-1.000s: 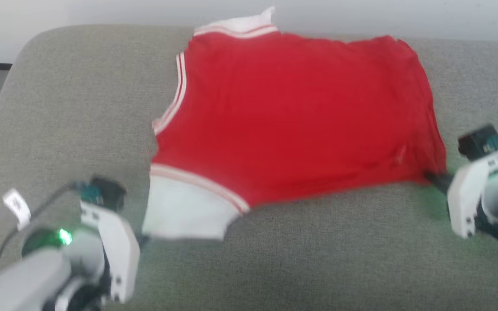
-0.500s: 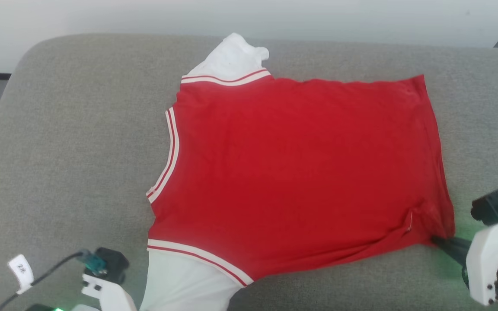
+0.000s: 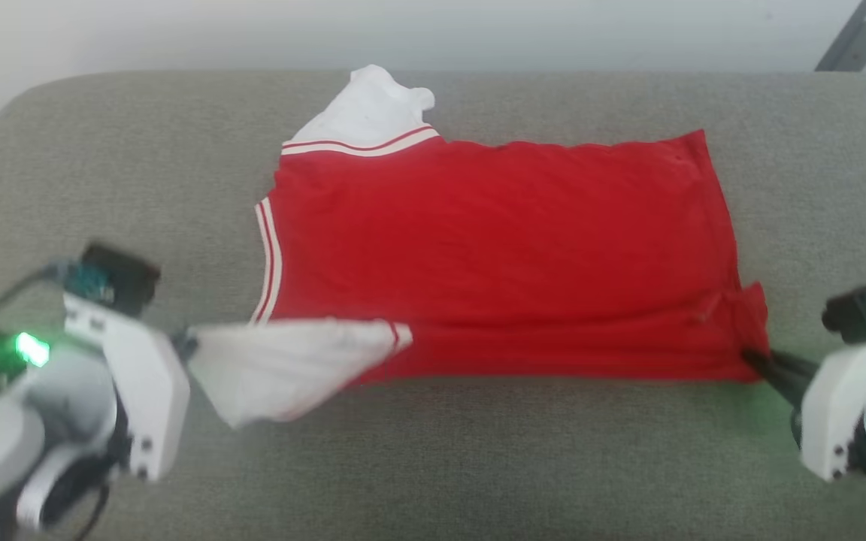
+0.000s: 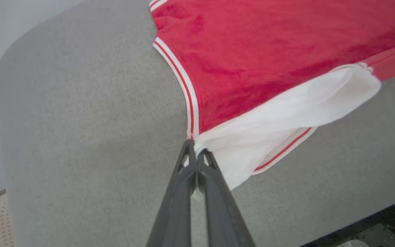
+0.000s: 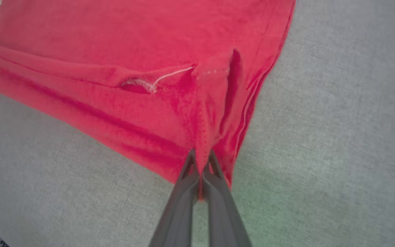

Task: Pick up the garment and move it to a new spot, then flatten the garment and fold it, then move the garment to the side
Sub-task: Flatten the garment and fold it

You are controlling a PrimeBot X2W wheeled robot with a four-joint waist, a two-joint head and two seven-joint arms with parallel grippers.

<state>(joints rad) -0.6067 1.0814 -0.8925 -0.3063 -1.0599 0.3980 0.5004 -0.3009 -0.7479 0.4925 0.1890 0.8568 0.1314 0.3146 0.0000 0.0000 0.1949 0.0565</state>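
The left gripper (image 3: pixel 186 347), at 8 o'clock in the head view, is clenched on the corner of the near white sleeve (image 3: pixel 283 368), which is drawn out toward it. The right gripper (image 3: pixel 755 362), at 4 o'clock, is pinched tight on the hem corner of the red T-shirt (image 3: pixel 493 248). The shirt lies plain red side up across the middle of the grey cushion (image 3: pixel 478 466), with its far white sleeve (image 3: pixel 369 105) at 12 o'clock.
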